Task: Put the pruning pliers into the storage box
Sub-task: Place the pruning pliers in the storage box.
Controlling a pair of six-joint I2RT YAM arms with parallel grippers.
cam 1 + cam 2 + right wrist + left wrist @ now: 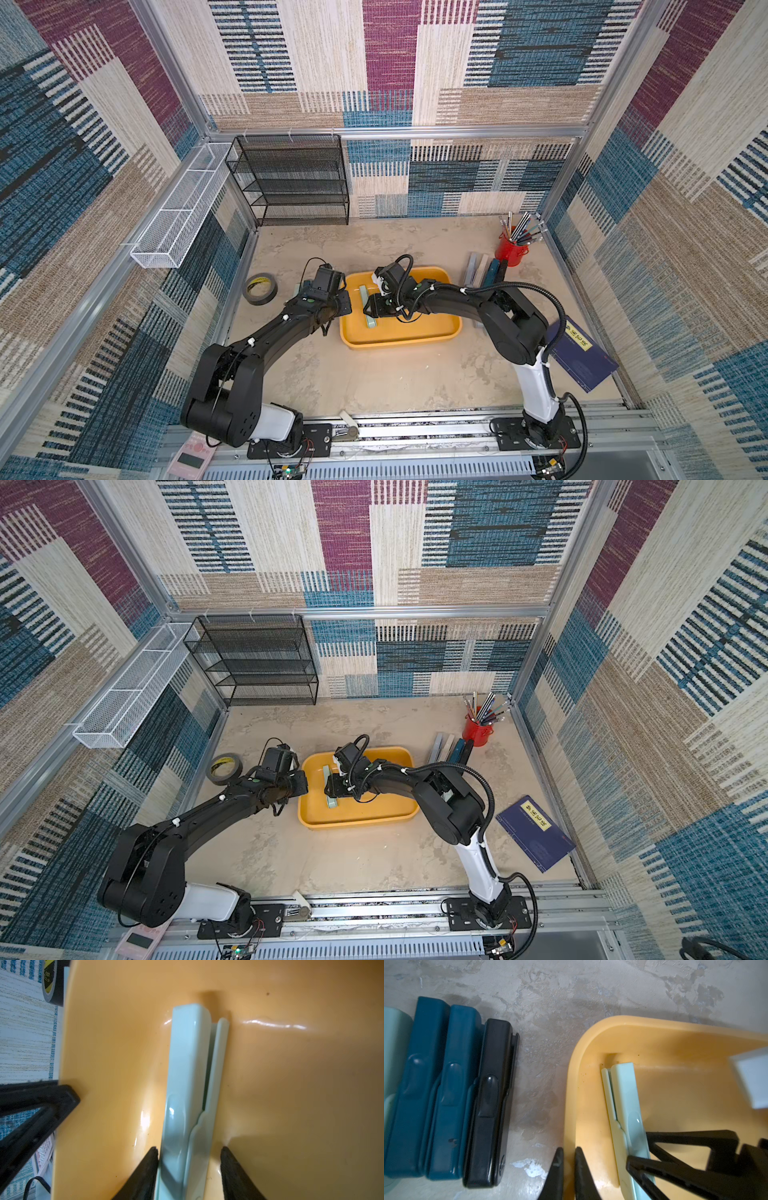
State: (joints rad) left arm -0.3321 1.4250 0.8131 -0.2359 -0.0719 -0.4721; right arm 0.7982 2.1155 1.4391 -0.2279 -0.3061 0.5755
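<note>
so the smooth pale green pruning pliers (187, 1064), a long flat bar, is lying in the glossy yellow-orange storage box (301, 1095) with the right gripper (189, 1152) straddling it, jaws apart, while the left gripper (569, 1165) is pinched onto the box's rounded plastic rim

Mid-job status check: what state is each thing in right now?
Storage box: holds one pliers.
Pale green pliers: flat inside the box.
Left gripper: shut on the box rim.
Right gripper: open, straddling the green pliers.
Teal and black pliers: lying outside the box.
Tape roll: lying flat.
Blue book: closed.
Pencils: upright in red cup.
</note>
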